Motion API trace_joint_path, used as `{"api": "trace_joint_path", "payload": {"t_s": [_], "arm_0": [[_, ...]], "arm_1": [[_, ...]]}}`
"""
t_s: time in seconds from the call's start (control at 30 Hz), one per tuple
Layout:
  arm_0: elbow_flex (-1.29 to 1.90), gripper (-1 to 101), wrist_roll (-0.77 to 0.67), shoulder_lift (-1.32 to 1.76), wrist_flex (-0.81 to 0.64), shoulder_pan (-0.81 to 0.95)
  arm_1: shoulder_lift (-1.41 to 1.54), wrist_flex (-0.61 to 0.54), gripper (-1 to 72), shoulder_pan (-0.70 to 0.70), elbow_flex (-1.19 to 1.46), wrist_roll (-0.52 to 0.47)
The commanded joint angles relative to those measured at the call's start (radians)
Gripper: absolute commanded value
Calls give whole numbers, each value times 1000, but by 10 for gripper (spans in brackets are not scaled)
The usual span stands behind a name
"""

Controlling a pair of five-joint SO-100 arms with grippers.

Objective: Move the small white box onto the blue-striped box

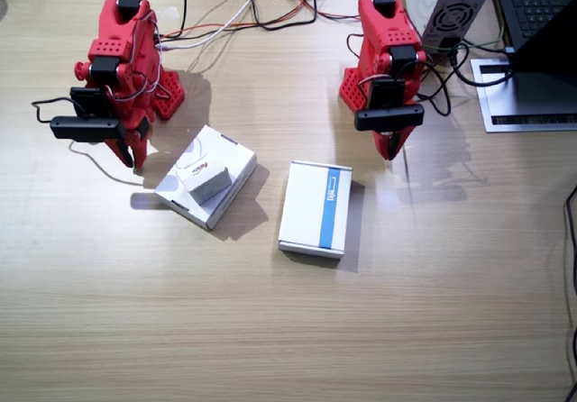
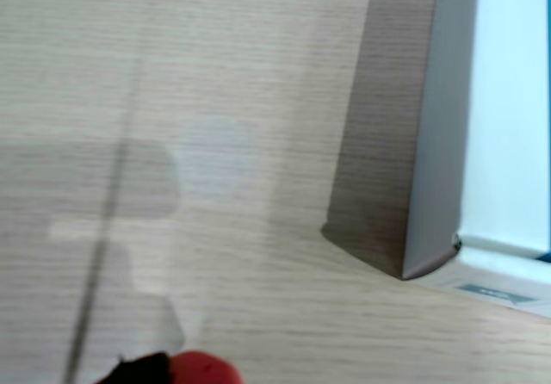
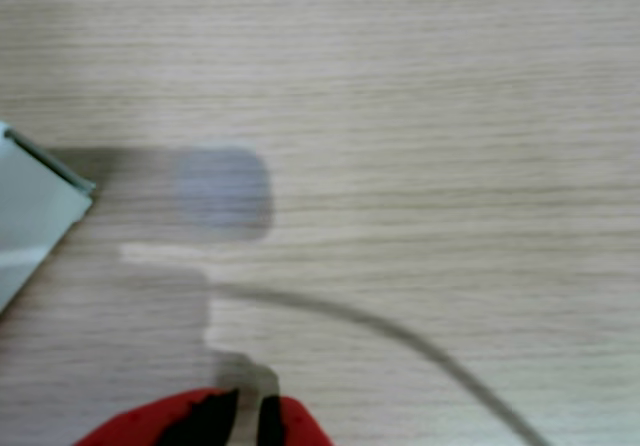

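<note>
The small white box [image 1: 206, 176], with red lettering on top, lies on a plain white flat box [image 1: 231, 160] left of centre. To its right, flat on the table, is the blue-striped box [image 1: 315, 208]; its corner also shows in a wrist view [image 2: 437, 134]. My right gripper [image 1: 133, 157] hangs shut just left of the plain flat box, its red jaws [image 3: 245, 418] closed on nothing. My left gripper [image 1: 389, 146] points down, shut and empty, behind the right end of the blue-striped box. Only a bit of its red tip [image 2: 194, 372] shows in a wrist view.
A thin black cable [image 1: 90, 163] runs over the table by the right arm. Behind the left arm stand a grey power supply [image 1: 446, 1], a laptop [image 1: 541, 5] and a white sheet [image 1: 523, 95]. Tangled wires [image 1: 252, 10] lie at the back.
</note>
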Motion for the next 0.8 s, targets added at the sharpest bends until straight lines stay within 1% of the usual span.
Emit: {"api": "trace_joint_path", "payload": {"t_s": [0.0,0.53,0.57,0.67,0.77], "arm_0": [[-20,0,44,29,25,-17],[-20,0,37,31,25,-18],[-20,0,83,31,25,-32],[-20,0,95,31,28,-46],[-20,0,186,31,32,-64]], "arm_1": [[28,23,42,-5,-11,20],[28,23,42,-5,-11,20],[28,23,42,-5,-11,20],[28,23,42,-5,-11,20],[28,23,42,-5,-11,20]]}}
